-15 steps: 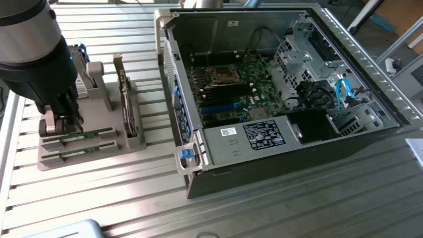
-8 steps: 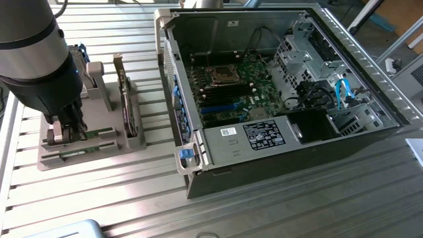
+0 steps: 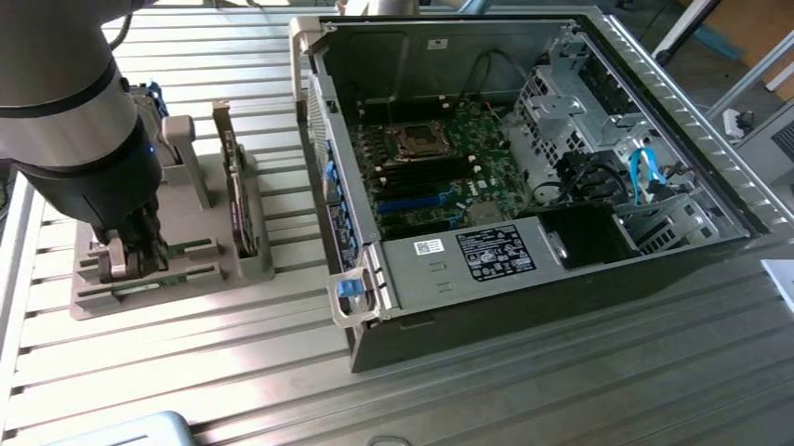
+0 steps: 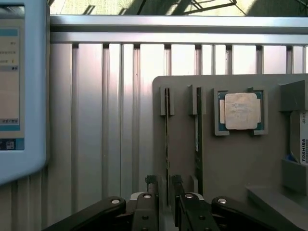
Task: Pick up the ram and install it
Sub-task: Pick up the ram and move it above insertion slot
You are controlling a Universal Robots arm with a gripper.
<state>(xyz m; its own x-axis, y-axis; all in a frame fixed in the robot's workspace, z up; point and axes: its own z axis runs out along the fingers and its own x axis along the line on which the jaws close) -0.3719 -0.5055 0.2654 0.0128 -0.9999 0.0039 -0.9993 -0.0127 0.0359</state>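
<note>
While the arm stands low over the exterior view's left side, its pincer (image 3: 134, 258) reaches down into a grey holder (image 3: 186, 299) that lies on the ribbed metal bench (image 3: 248, 381). In the wrist view the pincer (image 4: 164, 184) is spread. Its 2 dark fingers (image 4: 151, 187) stand on either side of the ram (image 4: 167, 139), and a narrow gap shows on each side of the stick, so nothing is pinched.

The ram is a thin green stick that stands on its edge in a slot of the holder (image 4: 240, 168), and it runs straight away from the pincer. Just beside it, a 2nd stick (image 4: 198, 139) of the same kind stands in a neighbouring slot. Next to that stick, a square silver processor chip (image 4: 240, 111) lies flat in its own recess. At the edge of the wrist view, a part with a Toshiba label (image 4: 303, 147) sits in the holder.

In the exterior view a taller expansion card (image 3: 236, 195) stands upright in the holder, between the arm and the open computer case (image 3: 372, 353). Inside the case, the green motherboard (image 3: 434, 186) is visible. A device with a light blue frame (image 4: 19, 96) lies on the bench, apart from the holder.
</note>
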